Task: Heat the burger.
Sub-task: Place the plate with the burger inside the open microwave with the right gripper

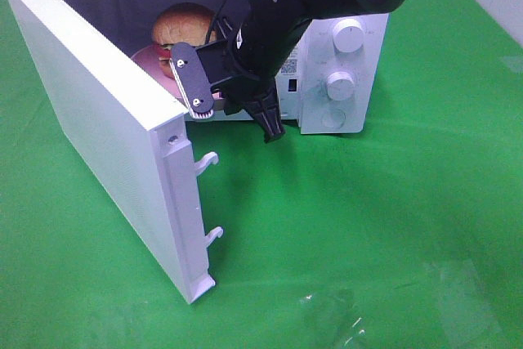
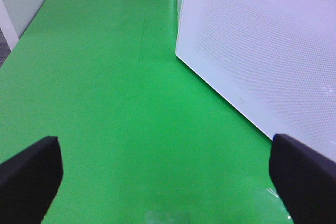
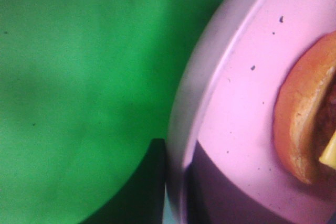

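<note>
The burger sits on a round pink plate inside the open white microwave. My right gripper reaches into the opening from the right, at the plate's near edge. In the right wrist view the plate's rim runs between two dark fingers, so my right gripper is shut on that rim, with the burger's bun close by. My left gripper is open over bare green cloth, its fingers wide apart; it holds nothing and does not show in the high view.
The microwave door swings out toward the front left, its two latch hooks facing right. In the left wrist view its white outer face stands close by. Three knobs are on the panel. Green cloth covers the table.
</note>
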`<control>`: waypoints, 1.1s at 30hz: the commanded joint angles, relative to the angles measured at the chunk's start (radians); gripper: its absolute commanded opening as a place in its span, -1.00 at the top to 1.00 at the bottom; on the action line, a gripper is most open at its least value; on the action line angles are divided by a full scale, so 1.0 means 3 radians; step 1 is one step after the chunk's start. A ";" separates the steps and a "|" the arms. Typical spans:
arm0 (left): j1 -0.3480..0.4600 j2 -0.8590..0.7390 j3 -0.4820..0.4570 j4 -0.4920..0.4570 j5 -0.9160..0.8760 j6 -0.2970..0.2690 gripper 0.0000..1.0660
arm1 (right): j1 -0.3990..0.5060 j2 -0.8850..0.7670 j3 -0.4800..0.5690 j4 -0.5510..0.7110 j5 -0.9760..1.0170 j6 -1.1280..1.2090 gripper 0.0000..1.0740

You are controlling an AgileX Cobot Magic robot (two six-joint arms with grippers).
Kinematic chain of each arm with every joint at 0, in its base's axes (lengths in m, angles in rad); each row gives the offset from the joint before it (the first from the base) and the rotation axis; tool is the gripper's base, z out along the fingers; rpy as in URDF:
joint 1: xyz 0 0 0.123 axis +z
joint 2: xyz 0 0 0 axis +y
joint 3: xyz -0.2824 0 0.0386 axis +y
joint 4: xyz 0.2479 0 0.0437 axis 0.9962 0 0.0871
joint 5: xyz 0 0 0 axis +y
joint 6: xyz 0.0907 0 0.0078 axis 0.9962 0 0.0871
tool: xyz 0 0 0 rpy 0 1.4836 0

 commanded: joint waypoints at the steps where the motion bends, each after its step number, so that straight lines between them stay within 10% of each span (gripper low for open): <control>1: 0.0000 -0.0060 -0.0007 -0.0010 -0.0003 0.0000 -0.90 | -0.0017 0.0043 -0.0197 -0.0107 -0.0100 0.0100 1.00; 33: 0.0000 -0.0060 -0.0007 0.0007 -0.0003 0.0000 -0.90 | -0.0027 0.0673 -0.1230 -0.0283 0.0147 0.0287 1.00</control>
